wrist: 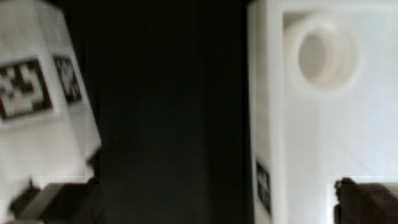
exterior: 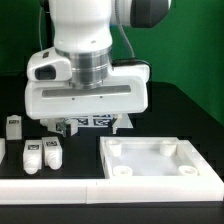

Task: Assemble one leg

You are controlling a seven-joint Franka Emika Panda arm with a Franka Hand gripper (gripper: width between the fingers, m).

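clearly the gripper is wide open and empty, one finger over the white panel

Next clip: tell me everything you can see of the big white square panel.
The panel is a flat white square, plastic-looking and matte, with a raised rim and thickened corners that carry round sockets. The wrist view shows one socket close up, and it is empty. The panel lies flat, recessed side up, on the black table at the exterior view's right. Nothing rests in it. The open gripper hangs near its far corner without visibly touching it.
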